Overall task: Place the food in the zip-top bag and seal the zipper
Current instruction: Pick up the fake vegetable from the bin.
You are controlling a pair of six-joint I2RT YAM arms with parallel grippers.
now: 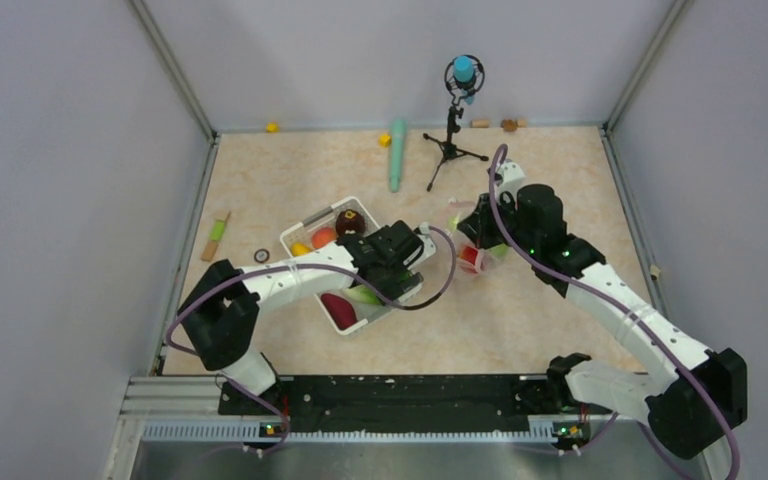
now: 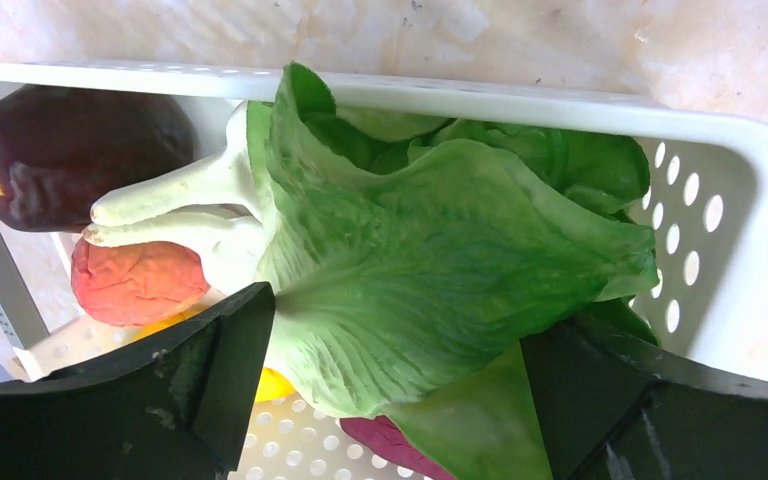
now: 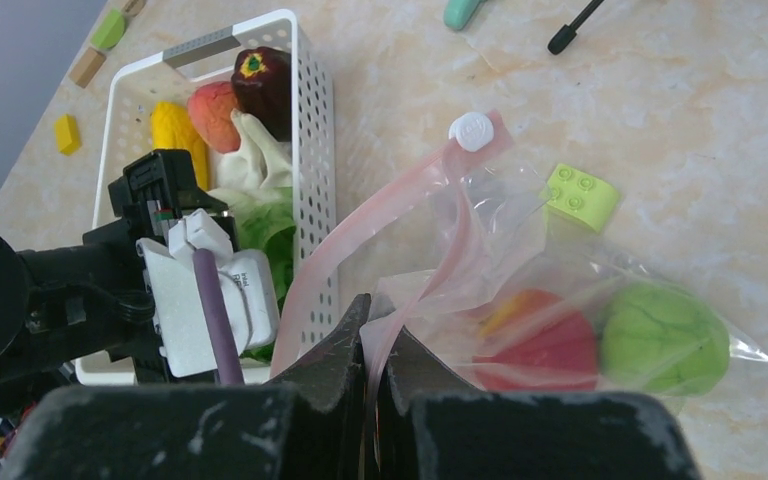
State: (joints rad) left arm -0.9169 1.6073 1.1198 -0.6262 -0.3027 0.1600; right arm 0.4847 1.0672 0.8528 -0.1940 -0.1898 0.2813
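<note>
With my left gripper point(image 2: 390, 360) spread wide astride the cabbage point(image 2: 440, 250) and my right gripper point(image 3: 375, 330) pinching the zipper point(image 3: 380, 220) of the zip-top bag point(image 3: 560, 300), I risk floppy leaves slipping free.

– The basket point(image 2: 560, 100)?
– White plastic, smooth, faintly glossy, punched with holes; the cabbage point(image 2: 440, 260) is matt, veined and rubbery-looking.
– And the zip-top bag point(image 3: 505, 205)?
– Clear, crinkled, shiny film; its zipper point(image 3: 380, 225) is translucent pink plastic; the tabletop point(image 3: 710, 100) is smooth and marbled; the left tool point(image 2: 395, 335) is matt black and scuffed.
</note>
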